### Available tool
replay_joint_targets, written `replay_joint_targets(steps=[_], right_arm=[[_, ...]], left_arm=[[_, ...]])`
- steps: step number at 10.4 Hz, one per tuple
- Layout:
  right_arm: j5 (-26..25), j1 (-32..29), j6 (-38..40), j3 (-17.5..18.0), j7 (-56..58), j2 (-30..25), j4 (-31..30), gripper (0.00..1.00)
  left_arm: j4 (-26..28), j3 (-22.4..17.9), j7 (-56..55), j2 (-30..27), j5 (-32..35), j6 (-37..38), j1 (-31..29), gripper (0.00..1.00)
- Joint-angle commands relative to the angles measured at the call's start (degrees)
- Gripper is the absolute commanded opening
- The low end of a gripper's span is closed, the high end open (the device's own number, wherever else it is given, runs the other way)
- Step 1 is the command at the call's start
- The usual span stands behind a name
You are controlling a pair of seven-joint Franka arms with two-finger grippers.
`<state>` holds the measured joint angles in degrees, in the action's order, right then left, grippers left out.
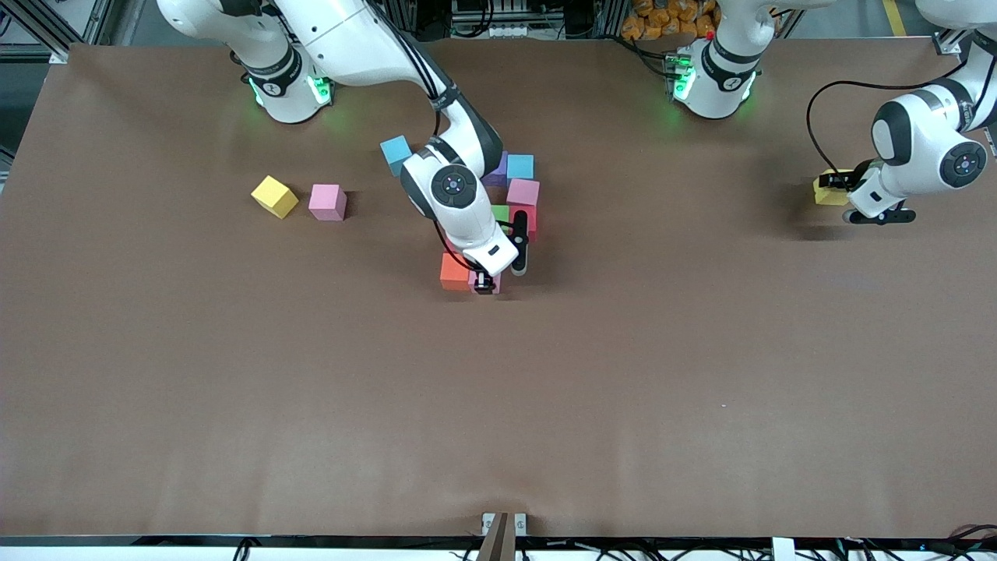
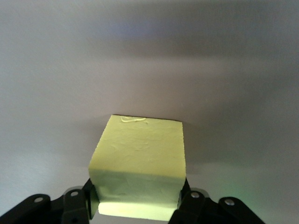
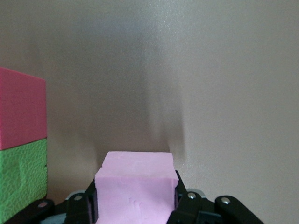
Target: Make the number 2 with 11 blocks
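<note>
My right gripper is shut on a pink block, low at the table beside an orange-red block. This is the edge of the block cluster nearest the front camera. The cluster holds a light blue block, a purple one, a pink one, a green one and a red one. My arm hides part of it. My left gripper is closing on a yellow block at the left arm's end of the table.
Loose blocks lie on the brown table: a light blue one beside the cluster, and a yellow one and a pink one toward the right arm's end.
</note>
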<state>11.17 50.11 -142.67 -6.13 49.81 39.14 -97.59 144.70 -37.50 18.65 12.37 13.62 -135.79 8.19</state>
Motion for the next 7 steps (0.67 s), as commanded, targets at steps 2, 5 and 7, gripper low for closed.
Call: replay_joint_targets(steps=[2, 5, 7], right_arm=[[-0.7, -0.5, -0.7, 0.3, 0.4, -1.4, -2.1, 1.00], [-0.6, -0.9, -0.3, 0.3, 0.1, -1.5, -2.0, 1.00], [-0.4, -1.0, 0.6, 0.4, -0.3, -2.7, -2.0, 1.00]], left_arm=[[-5.1, 0.2, 1.6, -1.9, -7.9, 5.7, 5.1, 0.62], [-16.3, 4.8, -1.1, -1.3, -18.3, 16.1, 10.2, 0.61], [-19.0, 6.2, -10.6, -0.4, -22.9, 16.8, 15.5, 0.61]])
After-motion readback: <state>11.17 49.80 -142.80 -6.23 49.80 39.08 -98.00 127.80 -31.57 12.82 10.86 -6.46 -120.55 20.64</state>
